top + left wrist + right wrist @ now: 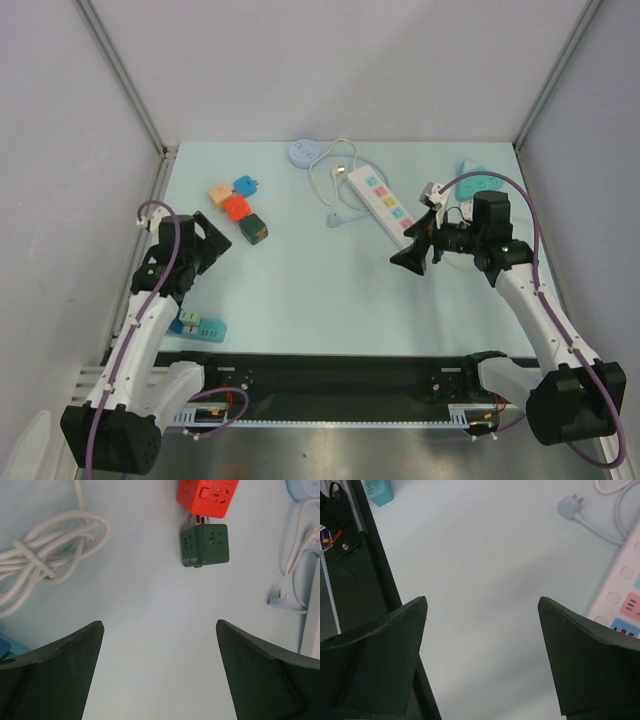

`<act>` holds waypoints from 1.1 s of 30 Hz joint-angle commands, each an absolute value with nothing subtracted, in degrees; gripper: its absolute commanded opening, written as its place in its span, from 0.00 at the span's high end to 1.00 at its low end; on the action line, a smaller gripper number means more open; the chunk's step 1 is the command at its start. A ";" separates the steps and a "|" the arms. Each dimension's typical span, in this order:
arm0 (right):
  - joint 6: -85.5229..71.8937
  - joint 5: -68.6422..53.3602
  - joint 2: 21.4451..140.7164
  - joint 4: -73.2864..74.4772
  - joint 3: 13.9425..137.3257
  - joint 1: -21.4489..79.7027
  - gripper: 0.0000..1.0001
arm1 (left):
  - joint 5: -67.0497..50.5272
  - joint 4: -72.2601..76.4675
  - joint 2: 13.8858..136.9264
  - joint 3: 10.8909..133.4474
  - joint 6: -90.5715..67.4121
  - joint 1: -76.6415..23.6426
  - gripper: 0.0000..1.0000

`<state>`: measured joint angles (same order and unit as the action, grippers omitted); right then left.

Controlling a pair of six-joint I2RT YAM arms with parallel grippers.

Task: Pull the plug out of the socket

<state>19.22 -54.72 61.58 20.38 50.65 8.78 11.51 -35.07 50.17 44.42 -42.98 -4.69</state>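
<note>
A white power strip (380, 205) with coloured sockets lies at the back right, also visible as the power strip (625, 595) at the edge of the right wrist view. Its white plug (333, 220) lies loose on the table beside it, in no socket; the same plug (568, 506) shows its prongs in the right wrist view. My right gripper (408, 262) hovers open by the strip's near end, and nothing sits between the right gripper (482, 605) jaws. My left gripper (222, 245) is open and empty; the left gripper (160, 630) faces a dark green cube socket (205, 545).
A red cube (207, 495) sits close behind the green one; orange and blue cubes (232, 190) lie beyond. A round blue socket (304, 152) and a teal strip (482, 182) are at the back. A coiled white cable (50, 545) and a teal strip (200, 328) lie near the left arm.
</note>
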 commanded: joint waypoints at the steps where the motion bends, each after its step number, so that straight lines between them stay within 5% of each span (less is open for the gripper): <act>1: 19.95 -59.67 60.91 20.04 50.18 6.59 0.04 | 17.93 -42.09 52.29 50.26 -47.01 -4.31 0.01; 18: 21.27 -58.71 63.46 20.04 49.22 6.07 0.03 | 32.60 -69.16 47.29 57.92 -60.02 -3.78 0.00; 33: 21.97 -58.62 68.46 20.57 48.87 2.99 0.03 | 26.38 -64.43 42.54 47.04 -58.28 13.08 0.00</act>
